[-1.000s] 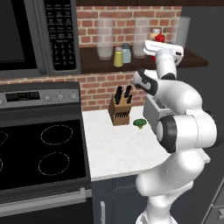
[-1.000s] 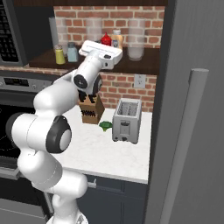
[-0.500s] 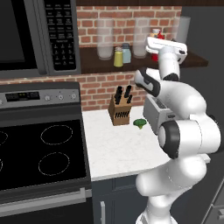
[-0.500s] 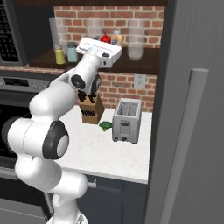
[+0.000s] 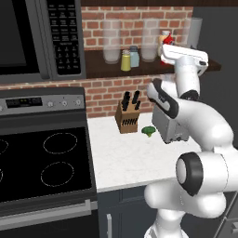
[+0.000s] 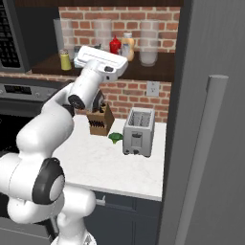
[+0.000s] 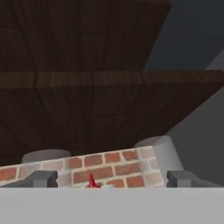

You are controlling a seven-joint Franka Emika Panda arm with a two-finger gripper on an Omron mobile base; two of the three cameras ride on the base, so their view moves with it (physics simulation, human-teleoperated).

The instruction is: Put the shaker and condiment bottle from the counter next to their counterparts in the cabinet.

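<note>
The red condiment bottle (image 6: 115, 45) stands on the dark wooden cabinet shelf (image 5: 100, 69), right beside the orange-cream bottle with the white cap (image 6: 127, 46). From the left its red body (image 5: 170, 41) peeks out just behind my white hand. Further left on the shelf the yellow-green shaker (image 5: 125, 61) stands next to the pale blue shaker (image 5: 134, 56). My gripper (image 7: 111, 179) is open, level with the shelf in front of the red bottle, whose tip (image 7: 92, 181) shows between the wide-apart fingertips (image 7: 42, 178). Nothing is held.
Several tall glass jars (image 5: 111, 42) stand at the back of the shelf. On the white marble counter (image 5: 123, 160) are a knife block (image 5: 127, 116), a broccoli floret (image 5: 148, 131) and a toaster (image 6: 139, 130). Stove (image 5: 42, 162) and microwave (image 5: 37, 37) lie left, a tall grey fridge (image 6: 210, 124) right.
My hand has drawn back a little from the shelf with its jaws spread. The red bottle stays standing beside the orange-cream one.
</note>
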